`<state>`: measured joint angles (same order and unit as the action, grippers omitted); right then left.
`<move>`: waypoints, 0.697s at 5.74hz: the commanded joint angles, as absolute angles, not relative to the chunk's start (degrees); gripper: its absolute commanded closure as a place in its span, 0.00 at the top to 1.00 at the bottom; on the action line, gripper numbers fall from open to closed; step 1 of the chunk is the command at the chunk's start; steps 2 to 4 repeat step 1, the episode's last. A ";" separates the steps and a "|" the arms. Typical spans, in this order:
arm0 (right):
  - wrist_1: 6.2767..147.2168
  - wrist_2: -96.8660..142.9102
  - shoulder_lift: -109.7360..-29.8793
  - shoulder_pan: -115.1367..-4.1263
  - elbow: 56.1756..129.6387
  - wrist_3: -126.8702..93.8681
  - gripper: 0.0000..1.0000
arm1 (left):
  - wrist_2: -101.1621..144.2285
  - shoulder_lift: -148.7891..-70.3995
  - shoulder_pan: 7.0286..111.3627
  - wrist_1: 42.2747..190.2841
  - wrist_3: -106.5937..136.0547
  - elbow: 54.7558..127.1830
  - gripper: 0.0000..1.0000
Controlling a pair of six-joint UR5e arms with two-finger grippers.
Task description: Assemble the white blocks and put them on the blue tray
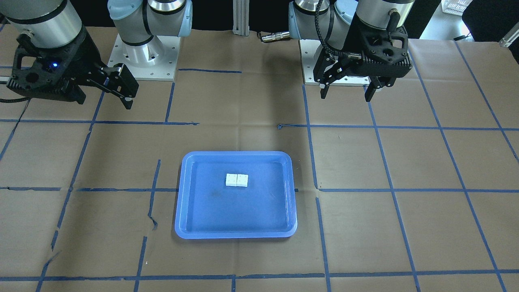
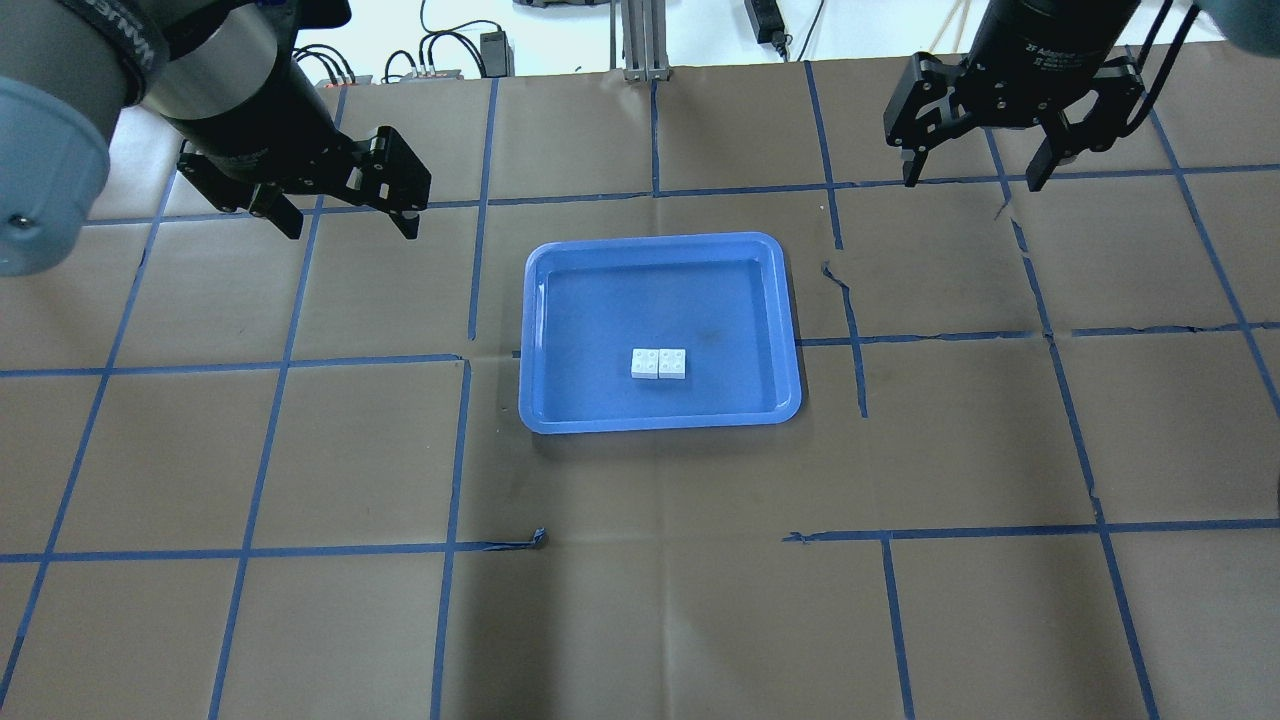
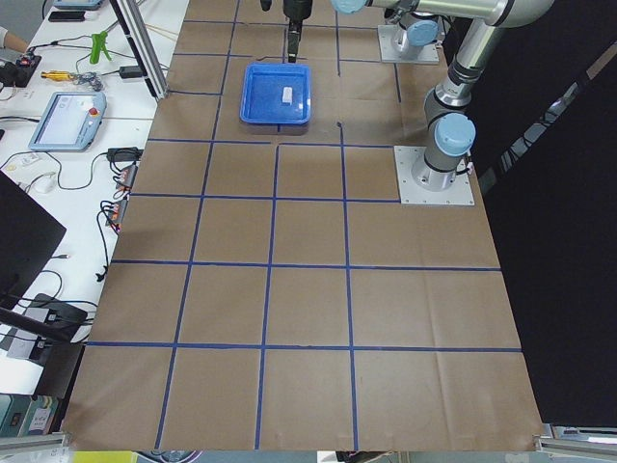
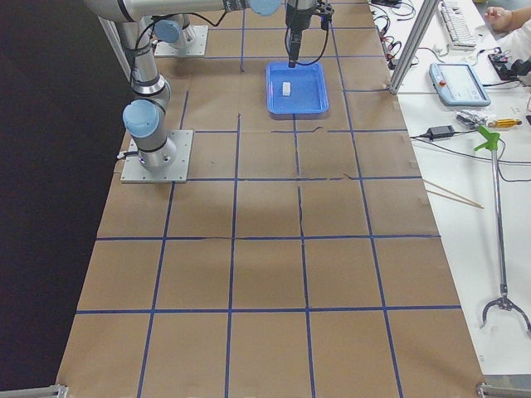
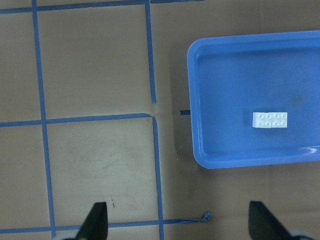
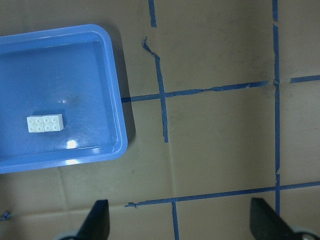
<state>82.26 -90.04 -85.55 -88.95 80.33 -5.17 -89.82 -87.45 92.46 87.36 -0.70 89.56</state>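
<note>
The two white blocks (image 2: 659,364) lie side by side, touching, studs up, on the bottom of the blue tray (image 2: 600,300) a little nearer the robot than its middle. They also show in the front view (image 1: 236,180), on the tray (image 1: 211,207). My left gripper (image 2: 350,230) hangs open and empty above the table, left of the tray and apart from it. My right gripper (image 2: 972,182) hangs open and empty far to the tray's right. The left wrist view shows the blocks (image 5: 270,120) in the tray (image 5: 225,75). The right wrist view shows the blocks (image 6: 45,123) too.
The table is covered in brown paper with a grid of blue tape lines (image 2: 470,260). The arms' base plates (image 1: 142,61) stand at the robot's side. Desks with tools and a tablet (image 3: 67,116) line the table's far edge.
</note>
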 commanded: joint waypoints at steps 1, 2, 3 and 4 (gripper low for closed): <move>82.27 -90.09 -85.52 -88.95 80.33 -5.19 1.00 | -89.82 -87.45 92.46 87.36 -0.70 89.56 0.99; 82.27 -90.09 -85.52 -88.95 80.33 -5.19 1.00 | -89.82 -87.45 92.46 87.36 -0.70 89.56 0.99; 82.27 -90.09 -85.52 -88.95 80.33 -5.19 1.00 | -89.82 -87.45 92.46 87.36 -0.70 89.56 0.99; 82.27 -90.09 -85.52 -88.95 80.33 -5.19 1.00 | -89.82 -87.45 92.46 87.36 -0.70 89.56 0.99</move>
